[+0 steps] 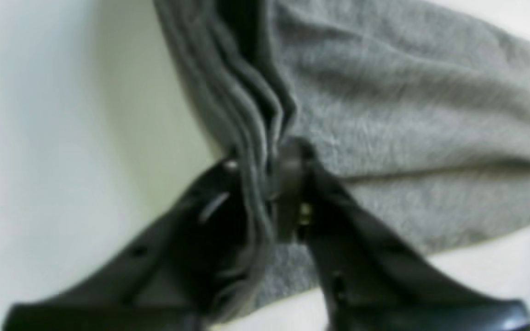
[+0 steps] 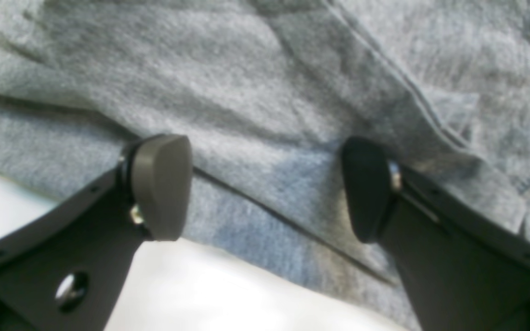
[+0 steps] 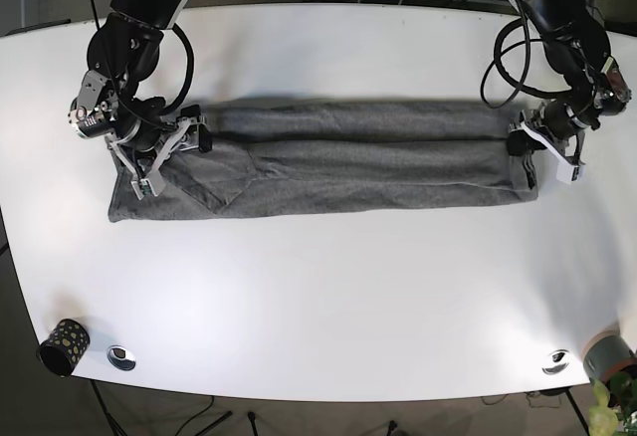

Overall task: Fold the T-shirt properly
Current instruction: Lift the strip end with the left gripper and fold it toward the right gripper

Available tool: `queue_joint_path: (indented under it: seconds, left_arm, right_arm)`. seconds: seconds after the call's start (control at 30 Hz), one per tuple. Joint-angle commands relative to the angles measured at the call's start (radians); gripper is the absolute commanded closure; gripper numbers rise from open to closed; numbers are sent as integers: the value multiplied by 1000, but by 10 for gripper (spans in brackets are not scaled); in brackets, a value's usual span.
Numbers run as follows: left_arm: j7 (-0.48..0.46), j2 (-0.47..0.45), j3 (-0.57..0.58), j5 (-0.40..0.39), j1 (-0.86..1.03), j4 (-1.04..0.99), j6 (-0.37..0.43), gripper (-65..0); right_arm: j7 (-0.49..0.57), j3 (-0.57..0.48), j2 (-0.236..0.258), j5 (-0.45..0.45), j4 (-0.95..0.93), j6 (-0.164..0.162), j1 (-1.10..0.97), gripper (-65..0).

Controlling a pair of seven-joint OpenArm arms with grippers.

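— While you watch the base view, what shape is the T-shirt in?
— You see a long, soft grey knit band lying flat across the white surface.
— And your end effectors?
— Your left end effector is pinched tight on bunched, ribbed folds at one end. Your right end effector stands spread apart, its smooth rounded pads over the fuzzy cloth.

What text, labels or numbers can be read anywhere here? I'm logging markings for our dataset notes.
None can be read.
T-shirt: plain grey, no print or tag showing.
Table: bare white, no markings.
Left gripper and right gripper: black, no legible lettering.
Spotted cup: only a dot pattern, no text.
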Motion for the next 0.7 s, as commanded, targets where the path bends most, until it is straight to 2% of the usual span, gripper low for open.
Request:
queue_joint_path:
  seconds: [0.0, 0.17, 0.33, 0.43, 0.57, 0.67]
  left_arm:
    - [-12, -13, 11, -19, -11, 71, 0, -43]
    - [-11, -13, 91, -17, 26, 225, 2, -43]
    - [-12, -17, 268, -17, 76, 424, 92, -43]
    - [-12, -17, 374, -17, 87, 506, 114, -43]
    - [-12, -11, 509, -17, 84, 547, 135, -44]
    - [-12, 44, 598, 4, 78, 536, 158, -46]
  right_arm:
    - [31, 2, 10, 15, 15, -1, 15, -488]
    - [34, 2, 10, 12, 15, -1, 15, -488]
    - [34, 2, 10, 13, 15, -1, 15, -488]
    - [34, 2, 10, 12, 15, -1, 15, -488]
    - [34, 2, 10, 15, 15, -1, 15, -488]
    - [34, 2, 10, 15, 15, -1, 15, -488]
